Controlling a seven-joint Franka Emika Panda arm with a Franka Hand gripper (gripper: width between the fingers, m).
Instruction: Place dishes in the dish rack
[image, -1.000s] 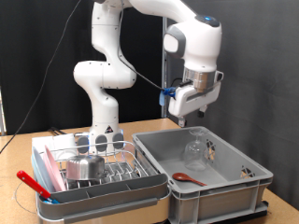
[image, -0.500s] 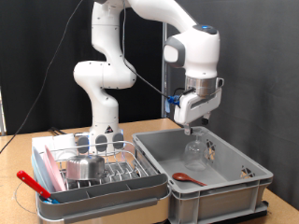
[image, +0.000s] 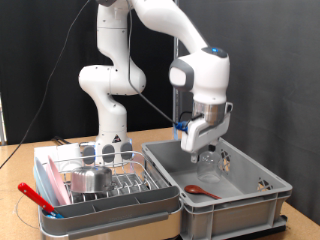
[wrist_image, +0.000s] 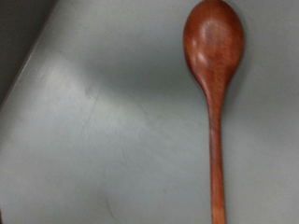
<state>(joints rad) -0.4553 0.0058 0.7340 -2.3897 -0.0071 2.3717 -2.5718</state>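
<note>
Now the pincer (image: 196, 150) sits lower than a second ago, dropped from above the plain grey crate (image: 245, 200) to just over its rim; its fingers are spread wide. Directly behind and just below it stands the clear drinking glass (image: 210, 160), partly masked by the hand, unmoved in the crate. Below the pincer on the crate floor lies a wooden spoon (image: 200, 190); the wrist view shows this spoon (wrist_image: 216, 84) close up, smooth reddish-brown, oval bowl and slim straight handle on matte grey plastic. Well off toward the exterior view's left of the pincer, on the bench (image: 160, 135), is the dish rack (image: 150, 205), wire prongs upright, with the shiny steel bowl (image: 90, 180) and pink plate (image: 47, 183) already in it, unchanged.
</note>
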